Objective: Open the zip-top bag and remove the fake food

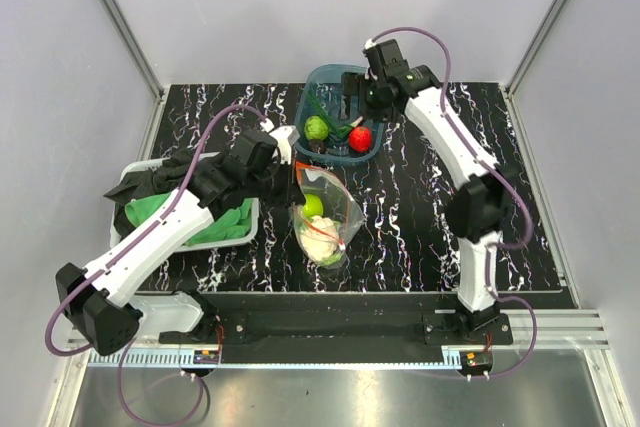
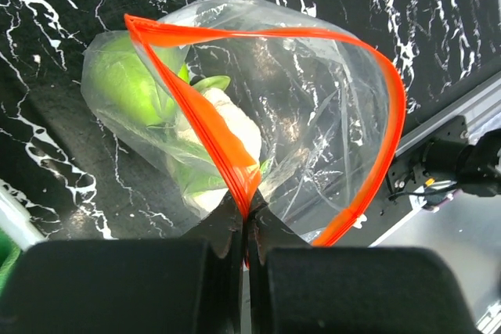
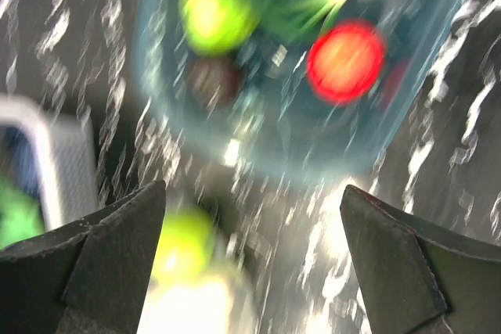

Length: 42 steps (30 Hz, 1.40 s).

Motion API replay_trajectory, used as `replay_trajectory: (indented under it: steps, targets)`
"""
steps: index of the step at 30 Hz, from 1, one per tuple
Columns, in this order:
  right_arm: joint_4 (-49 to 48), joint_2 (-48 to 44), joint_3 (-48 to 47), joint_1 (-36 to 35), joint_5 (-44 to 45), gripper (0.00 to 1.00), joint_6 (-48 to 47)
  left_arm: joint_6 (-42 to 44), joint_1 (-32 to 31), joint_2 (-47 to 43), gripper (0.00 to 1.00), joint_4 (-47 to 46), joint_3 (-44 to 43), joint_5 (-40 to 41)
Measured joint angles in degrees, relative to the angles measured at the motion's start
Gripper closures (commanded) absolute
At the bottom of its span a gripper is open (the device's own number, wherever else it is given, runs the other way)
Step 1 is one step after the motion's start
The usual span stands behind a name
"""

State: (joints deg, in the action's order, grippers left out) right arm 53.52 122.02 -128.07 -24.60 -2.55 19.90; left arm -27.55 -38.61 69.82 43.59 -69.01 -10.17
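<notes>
The zip-top bag [image 1: 325, 215] lies mid-table with its mouth gaping, and its orange-red zip strip [image 2: 376, 138] forms a wide loop. My left gripper [image 2: 249, 209] is shut on one side of that strip. Inside the bag [image 2: 313, 107] are a green apple [image 2: 125, 87] and a cauliflower [image 2: 231, 127]. My right gripper [image 1: 350, 105] hangs open and empty over the teal tub [image 1: 372, 152]. The tub holds a green ridged piece [image 1: 316, 128], a red piece [image 1: 360, 138] and a small dark piece [image 1: 318, 145]. The right wrist view is blurred. It shows the red piece [image 3: 345, 61] beyond the open right gripper [image 3: 254, 193].
A white tray [image 1: 135, 167] with a green cloth [image 1: 225, 225] and something dark sits at the left, under my left arm. Grey walls enclose the black marbled table [image 1: 430, 217]. A metal rail runs along its near edge.
</notes>
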Motion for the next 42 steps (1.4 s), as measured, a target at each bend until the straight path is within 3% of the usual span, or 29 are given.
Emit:
replay_trajectory:
  steps: [9,13,18,20,22,23,26,30,35,42]
  targets:
    - [0.5,-30.4,28.5,-4.9,-11.9,0.00,1.2,-3.9,0.0,2.6,1.00,-3.6,-1.5,-2.0]
    - [0.4,-38.0,34.8,-6.3,-15.9,0.00,2.4,-6.7,0.0,4.0,1.00,-6.4,-1.5,-3.6]
    - [-0.9,-37.5,33.8,-10.5,-18.7,0.00,2.5,-9.6,0.0,4.1,1.00,-9.0,-1.3,-5.1]
    - [-1.8,-36.0,32.8,-12.2,-19.3,0.07,2.5,-10.3,0.0,4.1,1.00,-9.9,-0.8,-5.4]
    - [-2.8,-34.4,32.4,-13.4,-19.6,0.19,2.6,-10.9,0.0,4.1,1.00,-10.7,-0.1,-5.6]
    - [-3.1,-33.7,32.4,-13.7,-19.5,0.31,2.7,-11.2,0.0,4.0,1.00,-10.9,0.4,-5.7]
    - [-3.4,-31.8,33.0,-13.8,-19.1,0.50,3.3,-12.2,0.1,3.5,1.00,-11.6,2.0,-6.0]
    - [-3.8,-30.9,35.8,-13.8,-19.0,0.67,4.2,-13.1,0.1,3.3,1.00,-12.3,2.5,-6.6]
    - [-5.1,-31.2,39.8,-13.8,-18.2,0.69,4.5,-13.6,0.1,3.3,1.00,-13.3,2.5,-6.8]
    - [-7.5,-30.8,47.5,-13.8,-19.7,0.56,3.9,-14.2,0.1,3.5,1.00,-13.9,2.3,-8.1]
